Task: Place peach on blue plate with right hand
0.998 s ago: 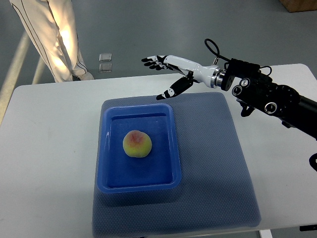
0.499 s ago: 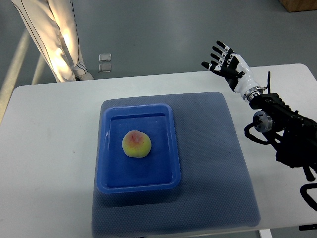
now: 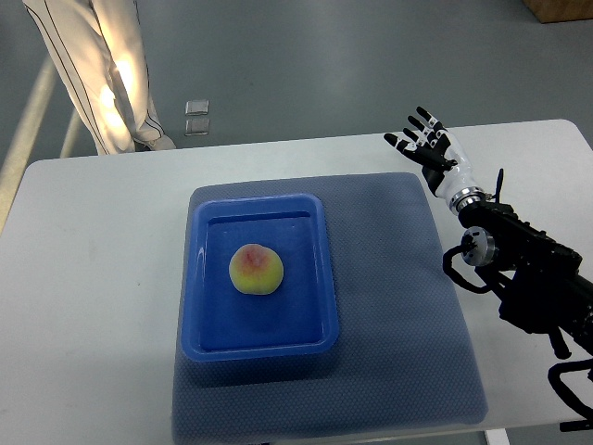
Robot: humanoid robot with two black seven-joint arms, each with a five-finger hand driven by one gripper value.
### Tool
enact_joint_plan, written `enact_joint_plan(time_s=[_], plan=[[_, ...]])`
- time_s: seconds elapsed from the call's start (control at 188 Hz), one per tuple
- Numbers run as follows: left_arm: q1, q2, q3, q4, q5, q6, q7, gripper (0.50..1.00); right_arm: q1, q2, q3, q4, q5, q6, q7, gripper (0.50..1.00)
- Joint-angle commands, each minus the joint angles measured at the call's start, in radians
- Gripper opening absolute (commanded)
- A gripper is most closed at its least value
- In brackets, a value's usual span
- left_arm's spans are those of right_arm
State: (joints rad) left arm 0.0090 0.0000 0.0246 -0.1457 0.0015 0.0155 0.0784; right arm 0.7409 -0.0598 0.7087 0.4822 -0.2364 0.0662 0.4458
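The right hand [image 3: 428,146] has swung back to the right of the blue plate [image 3: 258,348], well clear of it, fingers spread wide and holding nothing, a shade lower and nearer the mat's [image 3: 408,306] right edge than half a second ago. The peach [image 3: 256,269] sits where it was, in the middle of the plate, untouched. By the look of it, the placing is done and the arm is retreating. No writing or labels readable anywhere.
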Motion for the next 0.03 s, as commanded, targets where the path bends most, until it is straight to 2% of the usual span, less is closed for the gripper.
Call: enact_joint_plan(time_s=[0.0,0.021], plan=[[0.000,0.000,0.001,0.000,0.000,0.000,0.000,1.000,-0.011,0.026,0.002,0.001,0.000,0.000,0.020,0.930],[0.000,0.000,0.001,0.000,0.000,0.000,0.000,1.000,-0.011,0.029,0.002,0.001,0.000,-0.002,0.028,0.930]])
